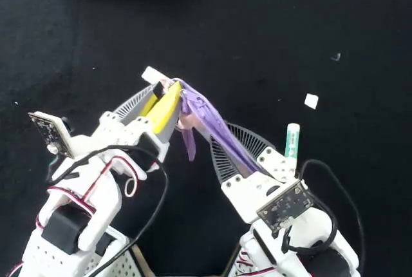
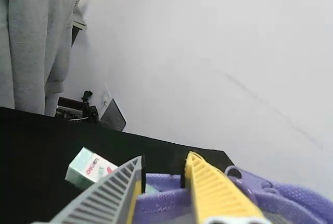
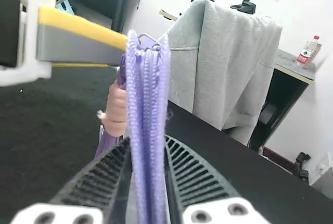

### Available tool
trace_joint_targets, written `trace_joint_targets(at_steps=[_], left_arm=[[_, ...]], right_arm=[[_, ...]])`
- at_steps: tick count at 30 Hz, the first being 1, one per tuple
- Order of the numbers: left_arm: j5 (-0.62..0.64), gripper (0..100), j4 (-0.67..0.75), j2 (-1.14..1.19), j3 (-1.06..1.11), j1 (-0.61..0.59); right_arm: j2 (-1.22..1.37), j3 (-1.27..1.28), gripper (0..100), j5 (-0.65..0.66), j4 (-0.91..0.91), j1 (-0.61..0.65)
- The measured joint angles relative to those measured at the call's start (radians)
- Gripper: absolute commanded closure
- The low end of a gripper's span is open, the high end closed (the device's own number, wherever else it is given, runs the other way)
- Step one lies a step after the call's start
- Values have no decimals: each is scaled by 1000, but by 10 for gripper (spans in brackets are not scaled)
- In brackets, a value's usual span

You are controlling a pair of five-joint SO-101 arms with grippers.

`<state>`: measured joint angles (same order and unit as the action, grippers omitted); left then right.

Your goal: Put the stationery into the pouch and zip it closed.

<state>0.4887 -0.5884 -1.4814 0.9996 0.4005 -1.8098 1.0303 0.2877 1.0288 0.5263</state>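
Observation:
A purple pouch (image 1: 206,119) hangs above the black table (image 1: 96,32), stretched between both arms. My left gripper (image 1: 166,90), with one yellow and one grey finger, is part open at its far upper end; the left wrist view has the pouch (image 2: 291,198) bunched under that gripper (image 2: 164,174). My right gripper (image 1: 235,151) is shut on the pouch's near end, its ribbed grey fingers pressed to both sides of the fabric (image 3: 148,88). A pink charm (image 3: 115,112) dangles from the pouch. A small mint-and-white box (image 1: 151,74) hangs just beyond the left gripper.
A green-and-white tube (image 1: 292,140) lies on the table beside the right arm. A small white block (image 1: 311,101) sits farther right. A grey garment (image 3: 223,62) hangs behind the table's far edge.

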Motion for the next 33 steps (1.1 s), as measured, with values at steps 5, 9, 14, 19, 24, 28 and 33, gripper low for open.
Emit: trace_joint_targets(at_steps=[5, 9, 14, 19, 24, 28, 33], left_arm=[[0, 847, -34, -2, -103, -117], [0, 847, -49, -5, -169, -186], [0, 849, -49, -11, -203, -259], [57, 848, -49, -11, -169, -367], [132, 848, 21, -9, -84, -543], [152, 848, 187, 40, 48, -577], [155, 848, 336, 242, 46, -555]], right_arm=[[0, 0, 988, 0, -6, 3], [0, 0, 988, 0, -6, 3], [0, 0, 988, 0, -6, 3], [0, -28, 988, 0, -6, 3], [0, -74, 988, 0, -3, 3], [0, -74, 988, 0, 0, 5], [0, -74, 988, 0, 12, 5]])
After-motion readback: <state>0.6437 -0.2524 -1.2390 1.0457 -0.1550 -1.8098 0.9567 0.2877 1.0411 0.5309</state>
